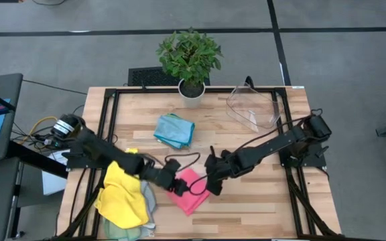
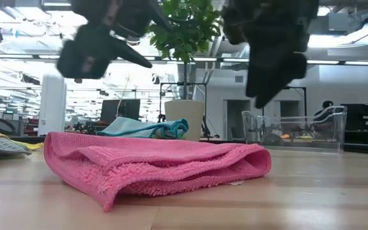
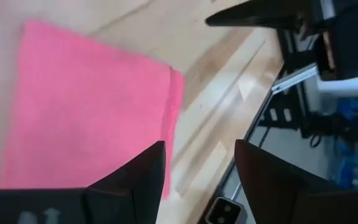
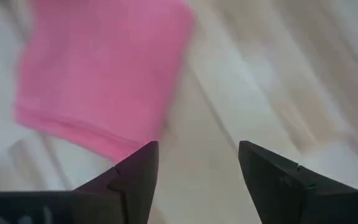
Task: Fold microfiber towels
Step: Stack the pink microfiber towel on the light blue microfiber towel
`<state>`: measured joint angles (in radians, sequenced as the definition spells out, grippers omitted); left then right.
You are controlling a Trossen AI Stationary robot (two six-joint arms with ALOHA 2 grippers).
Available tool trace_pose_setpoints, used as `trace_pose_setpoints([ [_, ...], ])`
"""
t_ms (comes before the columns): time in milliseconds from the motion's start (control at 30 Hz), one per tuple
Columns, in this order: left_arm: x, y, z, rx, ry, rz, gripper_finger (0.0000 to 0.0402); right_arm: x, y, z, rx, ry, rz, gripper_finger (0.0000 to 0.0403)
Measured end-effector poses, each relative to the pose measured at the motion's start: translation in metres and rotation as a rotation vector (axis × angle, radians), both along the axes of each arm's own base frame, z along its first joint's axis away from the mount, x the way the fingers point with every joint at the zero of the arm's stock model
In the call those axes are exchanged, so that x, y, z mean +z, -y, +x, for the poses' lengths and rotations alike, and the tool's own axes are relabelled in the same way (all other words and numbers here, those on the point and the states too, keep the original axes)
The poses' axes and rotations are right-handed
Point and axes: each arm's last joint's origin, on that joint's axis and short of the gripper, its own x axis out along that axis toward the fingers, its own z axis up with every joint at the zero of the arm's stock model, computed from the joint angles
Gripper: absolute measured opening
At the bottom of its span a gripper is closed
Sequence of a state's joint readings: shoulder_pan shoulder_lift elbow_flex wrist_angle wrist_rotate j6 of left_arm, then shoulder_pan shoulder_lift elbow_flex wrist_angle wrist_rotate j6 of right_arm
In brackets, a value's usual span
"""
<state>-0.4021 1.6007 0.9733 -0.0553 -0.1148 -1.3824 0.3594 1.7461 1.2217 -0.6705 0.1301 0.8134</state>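
Note:
A pink microfiber towel [image 1: 190,190] lies folded flat on the wooden table near its front middle; in the low view the pink towel [image 2: 152,163] rests in several layers with a fold at its right end. My left gripper [image 1: 177,183] hovers open well above the towel's left part, and the left wrist view shows the left gripper [image 3: 201,168] with bare fingers over the pink towel [image 3: 92,112]. My right gripper [image 1: 212,183] hangs open above the towel's right edge; in its wrist view the right gripper [image 4: 197,163] holds nothing above the pink towel [image 4: 98,74].
A yellow towel [image 1: 122,197] lies heaped on paler towels [image 1: 146,217] at the front left. A folded teal-blue towel [image 1: 174,130] lies mid-table. A potted plant [image 1: 190,63] and a clear plastic bin [image 1: 253,107] stand at the far edge. Bare wood shows front right.

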Motion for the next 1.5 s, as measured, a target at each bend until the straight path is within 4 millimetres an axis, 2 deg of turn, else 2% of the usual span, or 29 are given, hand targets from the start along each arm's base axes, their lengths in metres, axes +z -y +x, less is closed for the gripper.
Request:
trace_pose_setpoints([
  [200,-0.006,-0.029,0.006,-0.126,-0.064,0.05,0.0185,0.006,-0.019,-0.015,-0.071,-0.017,0.028,0.025],
  [333,-0.016,-0.043,0.0,-0.183,-0.195,0.087,0.0185,-0.006,-0.034,-0.014,-0.058,-0.002,-0.01,0.025],
  [500,-0.022,-0.041,-0.01,-0.303,-0.318,0.029,0.0185,-0.025,-0.034,0.003,-0.035,0.013,0.025,0.025],
  [600,-0.024,-0.036,-0.017,-0.305,-0.369,0.065,0.0185,-0.025,-0.032,0.011,-0.062,0.073,0.054,0.025],
  [833,-0.025,-0.041,-0.015,-0.373,-0.333,0.153,0.019,-0.022,-0.031,0.014,-0.355,0.118,0.163,0.0251],
  [1000,-0.029,-0.048,-0.015,-0.396,-0.332,0.167,0.0211,-0.032,-0.039,0.019,-0.44,0.131,0.25,0.0273],
  [1200,-0.03,-0.056,-0.013,-0.373,-0.333,0.2,0.0232,-0.035,-0.052,0.0,-0.592,0.043,0.245,0.0298],
  [1333,-0.046,-0.062,-0.003,-0.373,-0.346,0.173,0.0233,-0.036,-0.068,-0.008,-0.653,0.038,0.286,0.0309],
  [1500,-0.063,-0.062,0.011,-0.395,-0.302,0.122,0.0233,-0.037,-0.075,-0.017,-0.824,0.096,0.276,0.0313],
])
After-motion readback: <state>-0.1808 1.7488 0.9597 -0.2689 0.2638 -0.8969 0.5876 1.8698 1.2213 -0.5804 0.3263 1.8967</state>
